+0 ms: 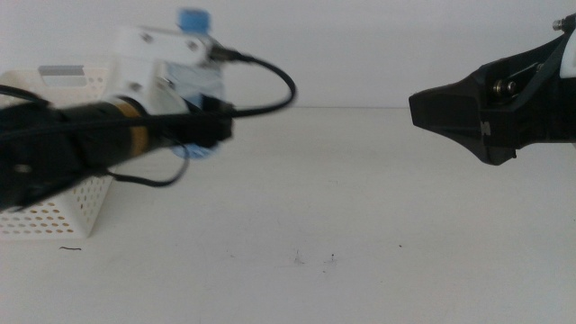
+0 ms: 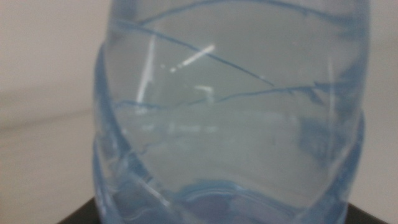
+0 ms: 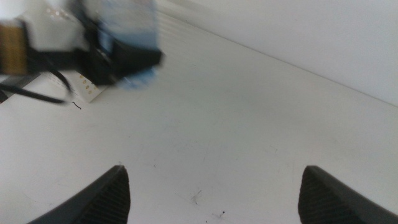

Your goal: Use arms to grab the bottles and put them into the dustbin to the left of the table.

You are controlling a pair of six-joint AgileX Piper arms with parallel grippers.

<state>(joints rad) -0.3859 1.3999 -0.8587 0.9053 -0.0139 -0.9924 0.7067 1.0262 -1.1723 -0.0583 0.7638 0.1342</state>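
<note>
In the middle view the left pincer (image 1: 209, 129) has the water bottle (image 1: 196, 72) clamped between its dark jaws and lifted off the tabletop (image 1: 360, 207). Its blue cap stands above the pincer and its clear base pokes out just below. The dustbin (image 1: 67, 202), a white perforated plastic basket, sits behind and beneath that arm, so the bottle is near it but not yet over its opening. No other bottle or can shows anywhere, and the inside of the dustbin is hidden. I judge this to be a late carry, perhaps the last one, with the drop still to do. The right pincer (image 1: 416, 108) hangs above the tabletop, well apart from the left one, a matte black wedge holding nothing.

The left wrist view is filled by the bottle (image 2: 230, 118): thin clear plastic with a blue tint, moulded ridges curving across it and bright glints on its smooth wall, seated right against the pincer's dark base.

In the right wrist view that pincer's two jaws stand wide apart with only bare, speckled tabletop (image 3: 249, 124) between them. Far ahead of them, blurred, are the left pincer (image 3: 127, 62) and the bottle (image 3: 130, 25).
</note>
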